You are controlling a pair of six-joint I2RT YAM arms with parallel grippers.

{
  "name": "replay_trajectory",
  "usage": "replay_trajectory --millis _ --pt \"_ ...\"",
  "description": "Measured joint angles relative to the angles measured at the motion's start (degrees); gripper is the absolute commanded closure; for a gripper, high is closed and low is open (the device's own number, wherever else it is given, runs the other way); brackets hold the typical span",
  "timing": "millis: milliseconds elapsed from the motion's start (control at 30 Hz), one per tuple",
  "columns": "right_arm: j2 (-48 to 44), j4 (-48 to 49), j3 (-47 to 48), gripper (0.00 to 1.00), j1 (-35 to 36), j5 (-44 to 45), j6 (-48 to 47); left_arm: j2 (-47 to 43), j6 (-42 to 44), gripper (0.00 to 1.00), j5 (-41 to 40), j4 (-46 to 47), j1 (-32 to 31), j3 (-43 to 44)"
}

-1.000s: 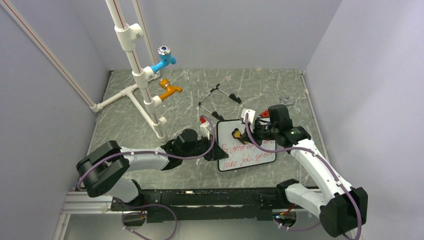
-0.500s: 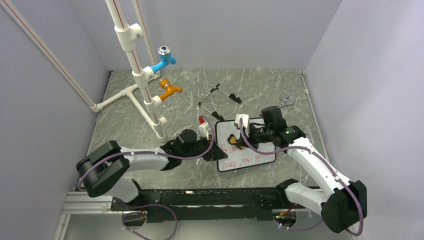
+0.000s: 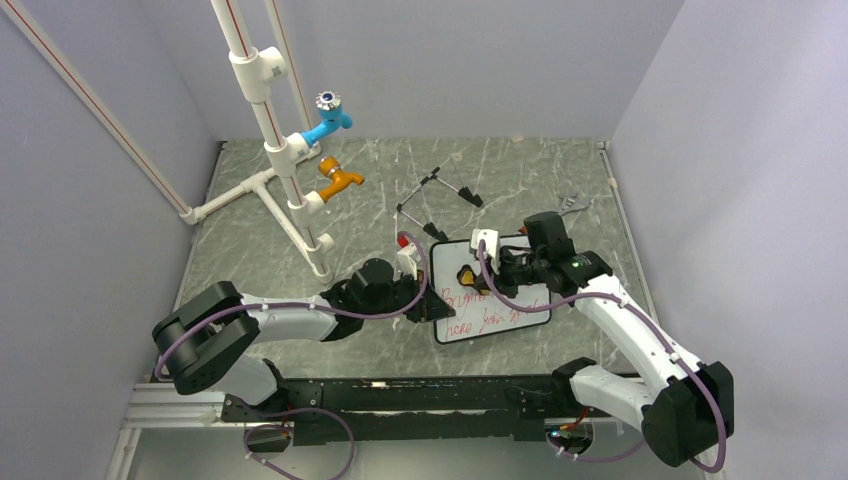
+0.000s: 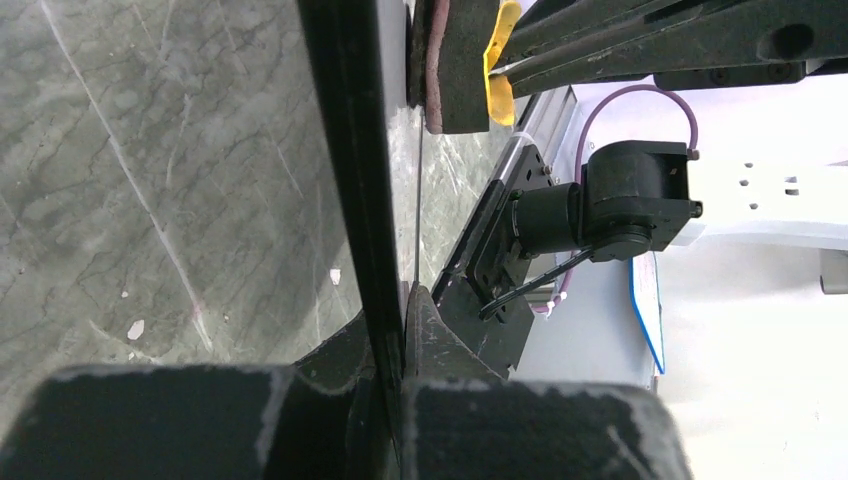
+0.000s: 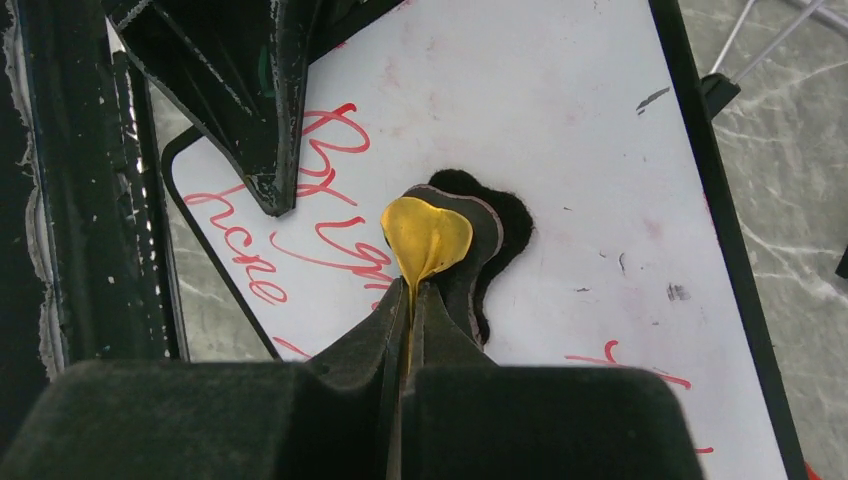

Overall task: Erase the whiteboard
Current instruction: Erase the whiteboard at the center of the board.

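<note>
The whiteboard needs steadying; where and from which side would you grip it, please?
Pinch the whiteboard by its thin left frame edge, coming from the left: the rim is slim and the written face is left free for the eraser. The left gripper grips there.

whiteboard: red writing; left end effector: clamps edge; right end effector: presses eraser

The right pincer held the eraser against the whiteboard.

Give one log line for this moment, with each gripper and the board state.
left gripper: shut on whiteboard edge | right gripper: shut on eraser, touching whiteboard | red writing: partly there
</note>
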Motion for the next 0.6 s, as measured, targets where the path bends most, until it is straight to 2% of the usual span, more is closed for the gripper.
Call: replay_trajectory --millis 133,400,600 --pt "-0.17 0.39 0.00 1.00 -0.11 0.92 2.01 -0.22 -0.37 1.00 -0.11 -0.20 0.02 -0.04" --pt "-3.23 6.23 0.00 1.00 -7.89 6.71 11.17 -0.98 0.57 1.00 0.44 0.09 -0.22 -0.04" --pt "-2.21 4.59 0.00 1.00 -4.85 3.17 6.82 -0.96 0.13 1.00 0.35 -0.24 -0.20 -0.04"
